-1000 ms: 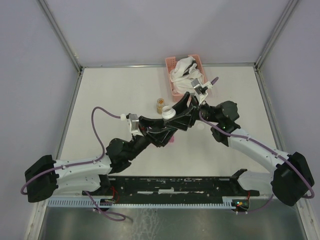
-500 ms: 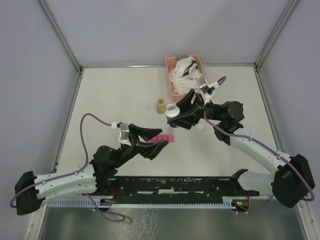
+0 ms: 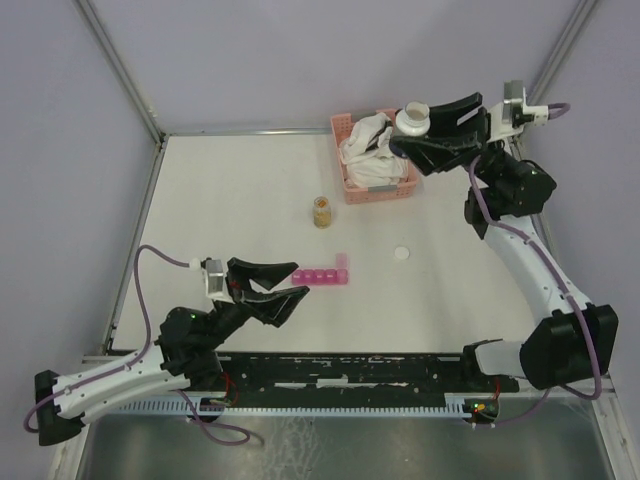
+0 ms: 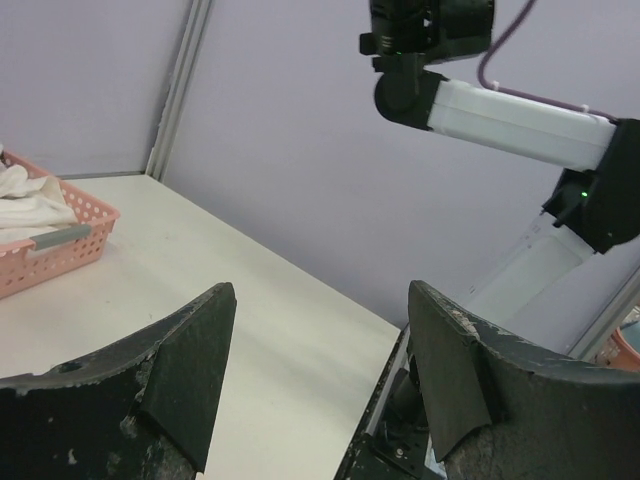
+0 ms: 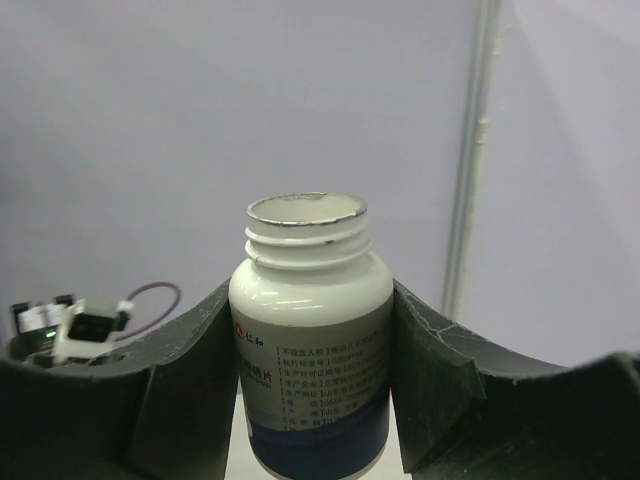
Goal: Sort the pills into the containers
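1. We're on the pale table [image 3: 230, 200].
2. Far side, right of centre: a pink lattice basket [image 3: 378, 190] holding white cloths.
3. Nearer and left of it stands a small amber jar [image 3: 322, 211].
4. Mid-table lies the magenta pill-box strip [image 3: 322, 274], with a white round cap [image 3: 402, 254] apart to its right.

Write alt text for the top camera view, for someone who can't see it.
The right arm's fingers hold an open white bottle raised by a pink basket of white cloths at the far side of the table. The left arm's fingers stand open and empty beside a pink pill box mid-table; a small amber jar and a white cap lie nearby.
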